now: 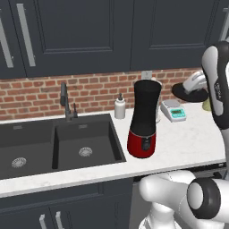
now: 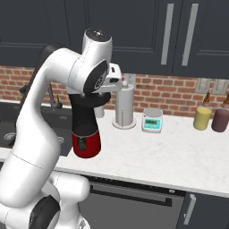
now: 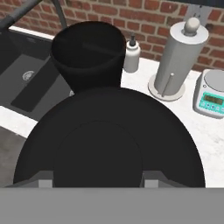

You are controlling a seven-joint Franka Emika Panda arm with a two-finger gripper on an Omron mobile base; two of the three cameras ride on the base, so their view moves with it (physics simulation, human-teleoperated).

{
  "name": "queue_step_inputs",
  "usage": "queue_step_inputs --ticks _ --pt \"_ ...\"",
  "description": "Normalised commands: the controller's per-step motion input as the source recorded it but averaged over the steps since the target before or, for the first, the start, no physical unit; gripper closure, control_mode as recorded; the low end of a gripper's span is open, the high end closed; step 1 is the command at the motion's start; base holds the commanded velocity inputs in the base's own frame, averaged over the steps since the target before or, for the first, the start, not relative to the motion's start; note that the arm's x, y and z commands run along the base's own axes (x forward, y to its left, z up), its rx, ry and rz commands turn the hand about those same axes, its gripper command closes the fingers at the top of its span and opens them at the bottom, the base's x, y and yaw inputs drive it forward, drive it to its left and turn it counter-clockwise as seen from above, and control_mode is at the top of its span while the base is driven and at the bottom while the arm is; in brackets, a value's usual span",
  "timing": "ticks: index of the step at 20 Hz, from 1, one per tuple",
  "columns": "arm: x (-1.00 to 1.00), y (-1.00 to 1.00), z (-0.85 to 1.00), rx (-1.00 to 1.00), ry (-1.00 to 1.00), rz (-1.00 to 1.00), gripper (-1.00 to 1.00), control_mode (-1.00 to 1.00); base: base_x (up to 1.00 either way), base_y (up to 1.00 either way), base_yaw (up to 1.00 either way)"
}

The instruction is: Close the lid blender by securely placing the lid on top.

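Note:
The blender is a tall black jar on a glossy red base, standing on the white counter just right of the sink, with its top open. In the air to its right, at about the height of the jar top, my gripper is shut on the lid, a flat round black disc. In the hand view the lid covers the lower half, with the gripper on it. The blender's open mouth lies beyond the lid, up and to the left. My white arm hides part of the blender in the right base view.
A white soap bottle stands behind the blender by the brick wall. A paper towel holder and a white-and-teal scale stand to the right. The dark double sink and faucet are at left. Two jars stand far right.

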Motion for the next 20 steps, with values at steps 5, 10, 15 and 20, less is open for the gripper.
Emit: queue_step_inputs --ticks 5,10,15,20 --pt "0.00 0.32 0.03 0.00 0.00 0.02 1.00 -1.00 0.00 0.00 0.00" --pt "0.09 0.26 0.01 0.00 0.00 0.01 1.00 -1.00 0.00 0.00 0.00" --pt "0.23 0.18 0.06 0.00 0.00 0.00 1.00 -1.00 0.00 0.00 0.00" --pt "0.24 0.18 0.07 0.00 0.00 0.00 1.00 -1.00 0.00 0.00 0.00"
